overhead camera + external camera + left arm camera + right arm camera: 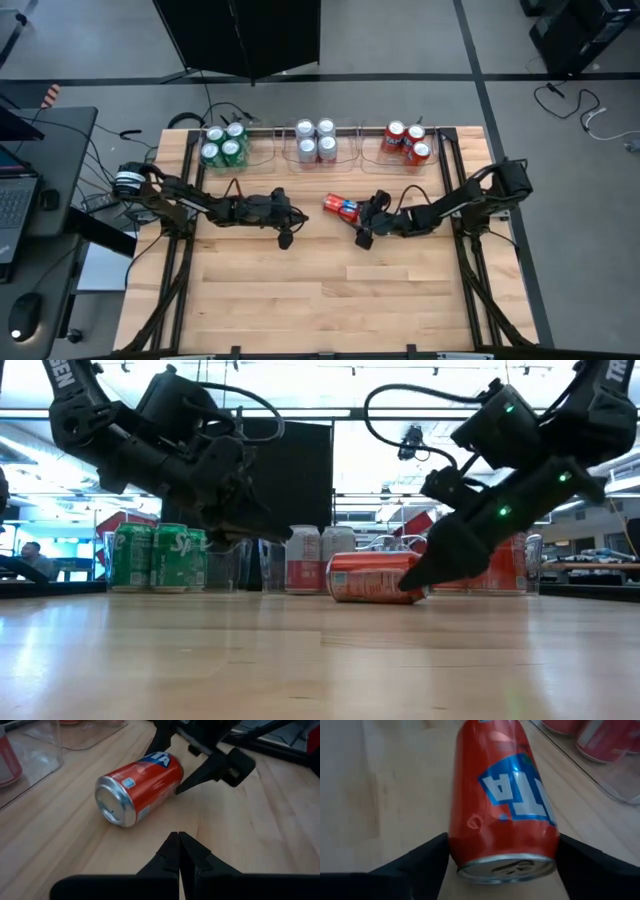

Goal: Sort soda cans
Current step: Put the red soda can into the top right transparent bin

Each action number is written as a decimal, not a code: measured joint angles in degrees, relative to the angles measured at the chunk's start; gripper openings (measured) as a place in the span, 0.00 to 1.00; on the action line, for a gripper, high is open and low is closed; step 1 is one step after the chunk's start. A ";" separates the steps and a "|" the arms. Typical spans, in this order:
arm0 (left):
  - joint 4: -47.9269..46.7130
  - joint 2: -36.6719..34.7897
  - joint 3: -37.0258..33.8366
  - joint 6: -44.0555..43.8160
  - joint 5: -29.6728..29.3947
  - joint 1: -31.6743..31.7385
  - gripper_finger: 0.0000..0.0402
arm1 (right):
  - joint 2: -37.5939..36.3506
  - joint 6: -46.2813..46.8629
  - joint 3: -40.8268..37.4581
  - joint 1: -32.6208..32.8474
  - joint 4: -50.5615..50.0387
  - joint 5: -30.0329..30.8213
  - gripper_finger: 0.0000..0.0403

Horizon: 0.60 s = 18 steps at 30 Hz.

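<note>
While lying sideways, red can [502, 800] sits between spread right pincer [502, 857]; left pincer [179, 851] pressed together.

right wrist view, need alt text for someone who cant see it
A red soda can lies on its side on the wooden table, its silver end between the open right gripper's two dark fingers. More red cans sit in a clear tray beyond.
</note>
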 joint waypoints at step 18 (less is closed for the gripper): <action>0.33 0.00 0.00 -0.15 0.00 0.00 0.00 | -14.56 12.34 21.60 -0.48 -54.39 -5.01 0.68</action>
